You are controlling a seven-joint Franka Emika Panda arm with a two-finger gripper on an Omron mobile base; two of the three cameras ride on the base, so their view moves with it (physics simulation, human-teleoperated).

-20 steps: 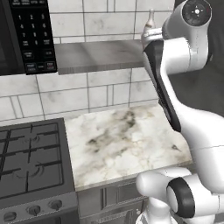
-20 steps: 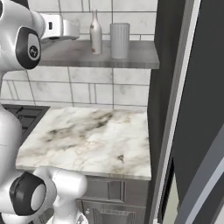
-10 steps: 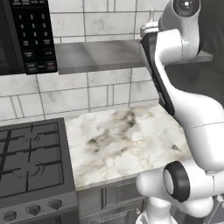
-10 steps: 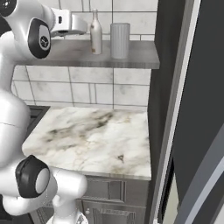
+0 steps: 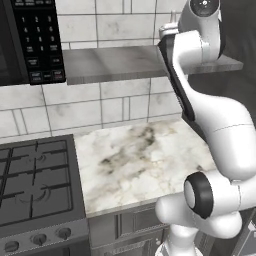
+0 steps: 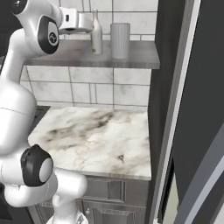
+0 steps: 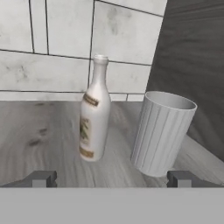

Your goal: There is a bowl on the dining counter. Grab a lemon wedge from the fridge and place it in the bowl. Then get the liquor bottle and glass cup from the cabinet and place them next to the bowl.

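Before liquor bottle (image 7: 94, 114), raised claw (image 7: 111, 178) gapes level.

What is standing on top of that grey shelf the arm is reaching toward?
On the grey shelf stand a liquor bottle and, beside it and apart from it, a glass cup. From the left base view, the arm covers both.

The shelf (image 7: 48, 135) looks like matt grey wood with visible grain. On it, the liquor bottle (image 7: 94, 127) is smooth, pale and faintly glossy with a paper-like label; beside the bottle, the glass cup (image 7: 162, 133) appears matt and finely ribbed. Behind the shelf, wall tiles (image 7: 57, 57) are smooth. Below it, the table (image 5: 140, 160) is polished veined marble.
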